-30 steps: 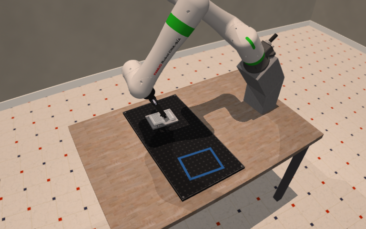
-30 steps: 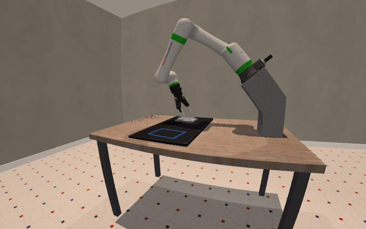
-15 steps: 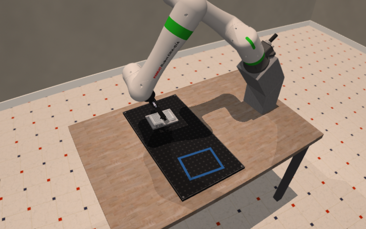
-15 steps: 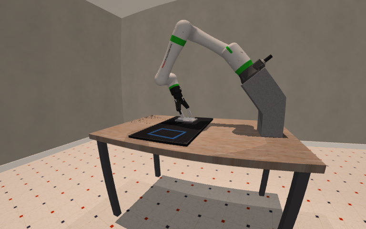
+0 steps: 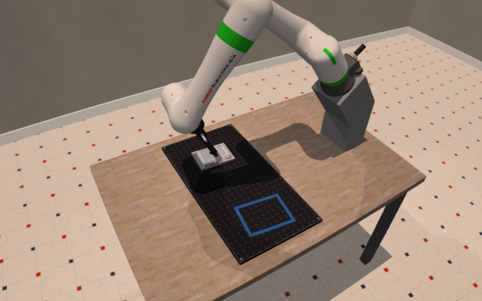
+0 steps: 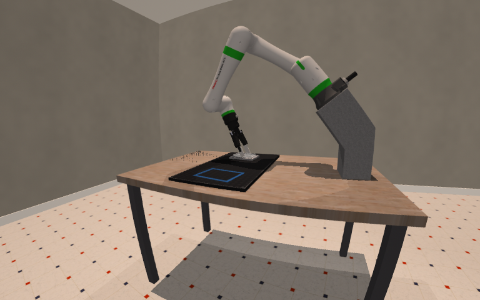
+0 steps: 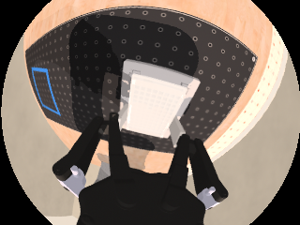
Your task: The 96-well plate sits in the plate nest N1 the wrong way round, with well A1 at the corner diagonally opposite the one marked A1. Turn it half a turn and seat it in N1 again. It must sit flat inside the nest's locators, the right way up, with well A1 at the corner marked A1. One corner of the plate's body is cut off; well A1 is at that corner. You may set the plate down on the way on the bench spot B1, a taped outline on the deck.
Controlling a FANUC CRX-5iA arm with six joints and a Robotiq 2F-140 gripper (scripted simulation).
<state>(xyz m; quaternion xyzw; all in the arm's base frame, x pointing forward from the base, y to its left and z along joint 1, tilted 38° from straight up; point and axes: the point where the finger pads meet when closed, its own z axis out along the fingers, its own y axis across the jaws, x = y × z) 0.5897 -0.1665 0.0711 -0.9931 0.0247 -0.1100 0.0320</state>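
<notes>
The white 96-well plate (image 5: pixel 213 156) sits on the nest N1 at the far end of the black perforated deck (image 5: pixel 245 198). It also shows in the exterior view (image 6: pixel 244 155) and in the wrist view (image 7: pixel 156 103). My gripper (image 5: pixel 214 153) is down over the plate, with one finger on each long side of it; the wrist view shows the gripper (image 7: pixel 146 130) with its fingertips against the plate's edges. The fingers are shut on the plate, which still rests low on the nest. I cannot make out the cut corner or the A1 mark.
The bench spot B1 (image 5: pixel 264 214) is a blue taped outline at the near end of the deck, with nothing in it; it also shows in the wrist view (image 7: pixel 45 90). The grey robot pedestal (image 5: pixel 346 113) stands at the table's far right corner.
</notes>
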